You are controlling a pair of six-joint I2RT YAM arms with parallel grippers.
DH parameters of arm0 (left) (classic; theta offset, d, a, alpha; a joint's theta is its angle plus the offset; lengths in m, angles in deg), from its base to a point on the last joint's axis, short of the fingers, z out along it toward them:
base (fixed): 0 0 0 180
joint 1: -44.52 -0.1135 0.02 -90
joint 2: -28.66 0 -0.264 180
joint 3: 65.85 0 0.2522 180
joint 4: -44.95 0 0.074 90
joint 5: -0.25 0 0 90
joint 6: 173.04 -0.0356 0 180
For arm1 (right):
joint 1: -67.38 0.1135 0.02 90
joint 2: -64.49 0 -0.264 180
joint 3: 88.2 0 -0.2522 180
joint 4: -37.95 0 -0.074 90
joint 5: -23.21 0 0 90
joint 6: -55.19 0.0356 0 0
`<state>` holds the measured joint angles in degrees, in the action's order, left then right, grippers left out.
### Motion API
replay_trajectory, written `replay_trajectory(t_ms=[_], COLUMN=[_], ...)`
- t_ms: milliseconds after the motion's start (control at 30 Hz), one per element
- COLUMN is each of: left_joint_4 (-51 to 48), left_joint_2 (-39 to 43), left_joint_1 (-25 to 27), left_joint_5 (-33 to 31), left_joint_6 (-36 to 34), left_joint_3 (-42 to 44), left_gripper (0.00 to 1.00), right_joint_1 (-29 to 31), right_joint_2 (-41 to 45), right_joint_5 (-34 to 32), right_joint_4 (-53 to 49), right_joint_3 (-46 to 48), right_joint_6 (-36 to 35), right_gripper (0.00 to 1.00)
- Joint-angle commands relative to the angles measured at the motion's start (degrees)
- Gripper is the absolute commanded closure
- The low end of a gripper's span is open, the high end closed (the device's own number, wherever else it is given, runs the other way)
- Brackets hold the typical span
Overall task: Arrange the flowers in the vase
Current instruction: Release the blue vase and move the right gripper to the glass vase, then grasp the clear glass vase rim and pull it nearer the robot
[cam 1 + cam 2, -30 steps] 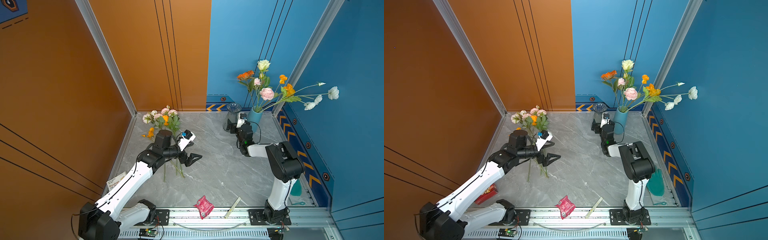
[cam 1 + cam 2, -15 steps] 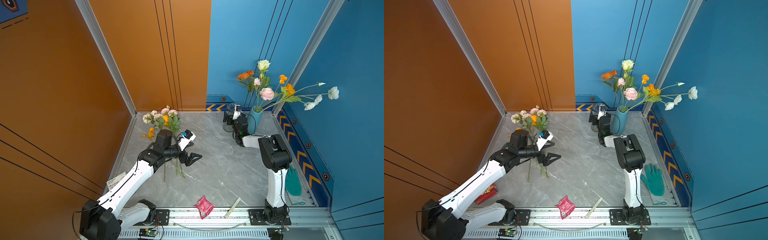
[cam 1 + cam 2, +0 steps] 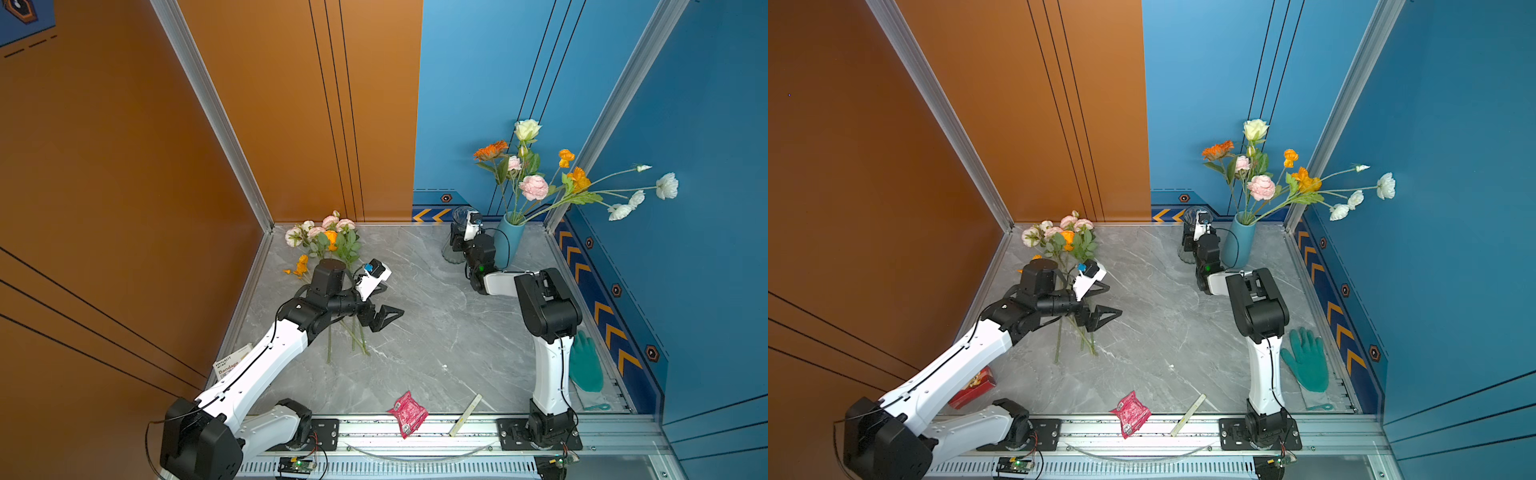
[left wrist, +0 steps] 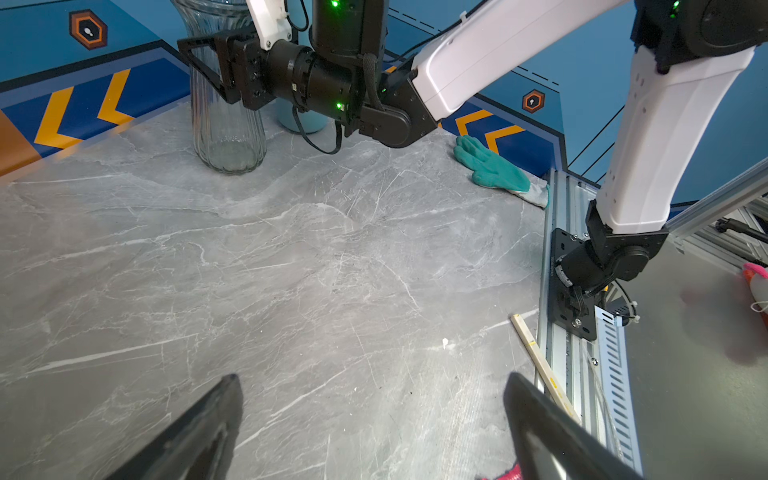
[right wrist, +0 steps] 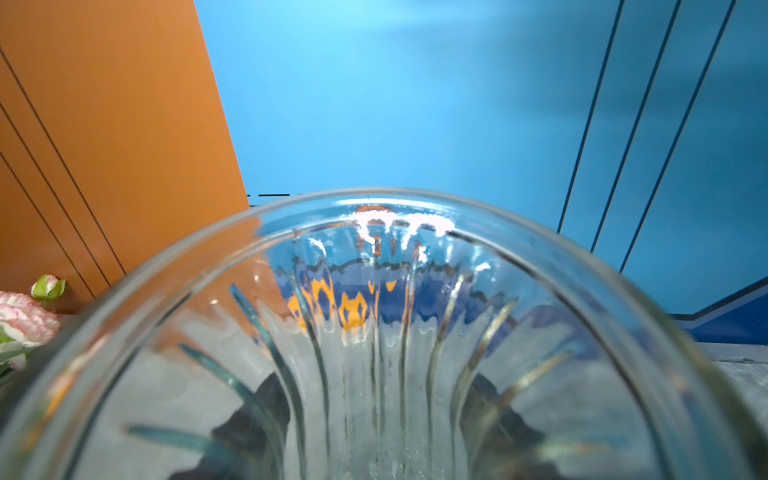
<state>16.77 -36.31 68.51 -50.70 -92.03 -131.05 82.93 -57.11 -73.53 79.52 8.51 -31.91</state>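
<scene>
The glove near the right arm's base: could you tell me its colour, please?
The glove is teal green, clearest in a top view.

The right gripper shows only as dark smears through the ribbed glass vase, itself cut off by the right wrist view's edges, so contact can't be called, while the loose flowers lose part of their stems under the left arm.
</scene>
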Motion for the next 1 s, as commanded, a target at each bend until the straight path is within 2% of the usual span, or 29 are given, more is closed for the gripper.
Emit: replay_trajectory(t_ms=[0, 133, 267, 433, 567, 700, 867, 967], left_joint_4=[0.3, 0.2, -1.7, -2.6, -7.9, -13.3, -14.1, -16.0], left_joint_2=[0.0, 1.1, 3.1, 9.9, 16.3, 19.9, 21.7, 21.9], left_joint_1=[-0.2, 0.4, 1.3, 3.3, 4.0, 4.1, 3.9, 3.9], left_joint_5=[0.3, -1.0, -7.2, -14.4, -18.7, -18.0, -12.2, -11.8], left_joint_6=[0.5, 0.8, 3.7, 17.0, 24.6, 29.8, 33.8, 34.2], left_joint_3=[-0.5, -0.4, -0.4, 3.5, 5.8, 7.1, 9.0, 9.2], left_gripper=[0.02, 0.02, 0.02, 0.02, 0.02, 0.02, 0.02, 0.02], right_joint_1=[2.3, 5.6, 10.0, 17.5, 23.7, 29.6, 32.0, 32.5], right_joint_2=[6.6, 13.5, 20.6, 28.5, 31.6, 30.9, 29.8, 29.8], right_joint_5=[3.2, 5.4, 5.3, 2.4, -0.8, -5.3, -7.2, -7.5], right_joint_4=[3.4, 3.3, -0.3, -2.9, -2.2, 3.7, 5.8, 5.5], right_joint_3=[4.3, 10.3, 15.6, 22.2, 25.7, 29.0, 30.4, 31.3], right_joint_6=[-1.1, 1.5, 3.4, 3.1, 1.6, 0.5, 0.7, 0.7], right_gripper=[0.45, 0.47, 0.49, 0.50, 0.49, 0.49, 0.49, 0.48])
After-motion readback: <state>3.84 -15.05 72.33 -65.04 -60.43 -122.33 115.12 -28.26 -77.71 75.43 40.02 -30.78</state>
